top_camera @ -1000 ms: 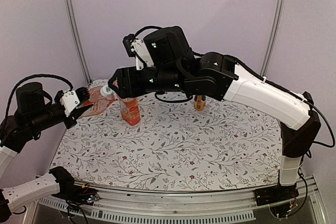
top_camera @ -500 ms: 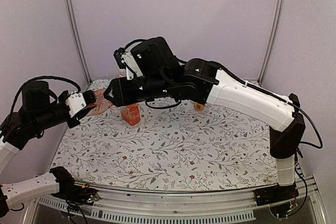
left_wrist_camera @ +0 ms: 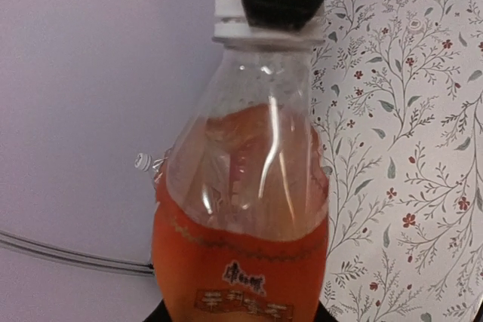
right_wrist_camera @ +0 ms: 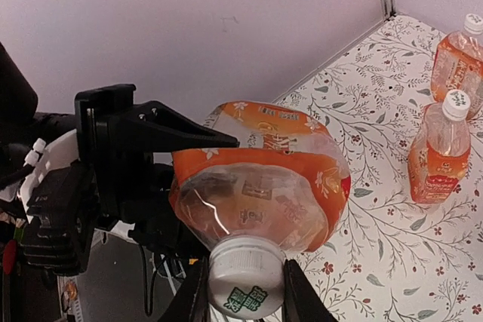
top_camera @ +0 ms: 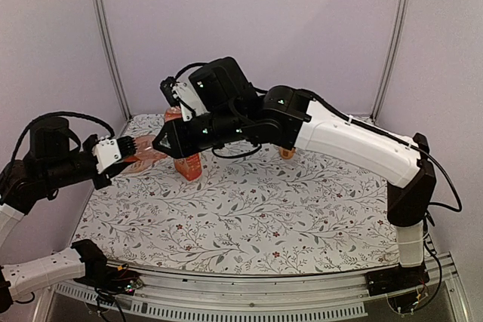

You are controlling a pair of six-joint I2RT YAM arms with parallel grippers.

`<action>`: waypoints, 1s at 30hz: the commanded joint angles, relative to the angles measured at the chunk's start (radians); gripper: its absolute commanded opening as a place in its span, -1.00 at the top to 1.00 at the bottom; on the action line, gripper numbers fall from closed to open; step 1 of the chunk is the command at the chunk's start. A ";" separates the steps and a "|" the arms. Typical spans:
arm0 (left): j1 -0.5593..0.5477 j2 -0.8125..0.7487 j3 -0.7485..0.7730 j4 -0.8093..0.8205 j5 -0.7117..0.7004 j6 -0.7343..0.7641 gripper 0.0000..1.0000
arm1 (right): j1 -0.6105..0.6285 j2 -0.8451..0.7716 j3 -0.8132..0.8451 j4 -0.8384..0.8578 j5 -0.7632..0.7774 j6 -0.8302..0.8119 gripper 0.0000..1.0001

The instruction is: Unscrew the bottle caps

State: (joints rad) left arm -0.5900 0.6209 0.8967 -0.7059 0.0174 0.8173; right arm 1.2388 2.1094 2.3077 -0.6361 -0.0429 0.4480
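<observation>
- Step: unscrewing small round white plastic screw cap (right_wrist_camera: 243, 280), at six o'clock in right wrist view, pinched by right gripper (right_wrist_camera: 247, 299).
- Bracing clear red-labelled orange-drink bottle (left_wrist_camera: 241, 209), clamped in left gripper (top_camera: 127, 147) at nine o'clock overhead.
- Twisting squarely about neck, avoiding slipping.

Far left, above floral-print tablecloth (top_camera: 264, 216): clear plastic orange-drink bottle (top_camera: 146, 148) lying sideways between two grippers. Its base end sits in left gripper (top_camera: 127, 147), on left. Its small round white plastic screw cap (right_wrist_camera: 243, 277) sits between fingers of right gripper (right_wrist_camera: 245, 299), on right. Second such bottle (top_camera: 188, 165) upright on cloth just right of it, beneath right arm (top_camera: 302, 122). Third bottle (top_camera: 287, 151) farther right, behind that arm.
</observation>
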 commanded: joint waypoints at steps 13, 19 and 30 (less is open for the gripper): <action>-0.019 -0.012 0.076 -0.391 0.722 -0.064 0.87 | 0.148 -0.267 -0.335 -0.099 -0.303 -1.007 1.00; -0.018 -0.013 0.082 -0.378 0.735 -0.112 0.90 | 0.181 -0.277 -0.336 -0.117 -0.176 -1.258 1.00; -0.018 -0.049 0.043 -0.243 0.579 -0.174 0.93 | 0.181 -0.313 -0.382 0.054 0.079 -1.081 -0.97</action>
State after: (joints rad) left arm -0.6022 0.5964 0.9657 -1.0691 0.6846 0.7181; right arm 1.4139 1.8542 1.9564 -0.6449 -0.1280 -0.7399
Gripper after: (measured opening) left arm 0.287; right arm 0.750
